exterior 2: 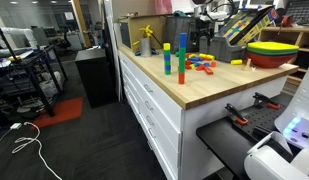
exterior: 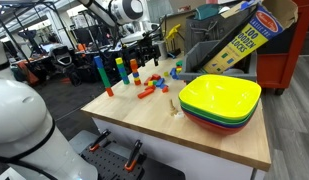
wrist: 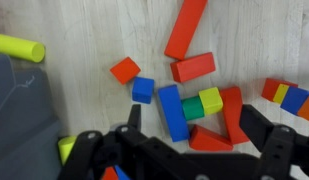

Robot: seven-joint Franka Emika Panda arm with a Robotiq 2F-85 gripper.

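The gripper [wrist: 192, 118] hangs over a scatter of wooden blocks on the pale wooden table [wrist: 84, 30], its jaws spread wide apart and empty. In the wrist view its dark fingers [wrist: 134, 118] come up from the lower edge, and the long blue block [wrist: 174, 112] lies flat on the table between them, nearer the finger on the picture's left. A green cube [wrist: 195, 105] touches that block's side, and a yellow cube [wrist: 211, 99] touches the green one in turn (the three form a tight knot inside the span of the jaws). A red block [wrist: 232, 112] lies against the far side of the yellow cube.

Higher in the wrist view a short red block [wrist: 194, 67] lies tilted near the blue block's end, with a long red plank [wrist: 186, 27] beyond it. A small blue cube [wrist: 143, 90] and an orange cube [wrist: 124, 70] lie just outside the picture-left finger. A yellow cylinder [wrist: 19, 47] lies well apart.

In an exterior view a stack of bowls [exterior: 220, 97], yellow on top, stands well apart from the blocks, and a blue-topped tower [exterior: 98, 72] stands upright at the table's other end.
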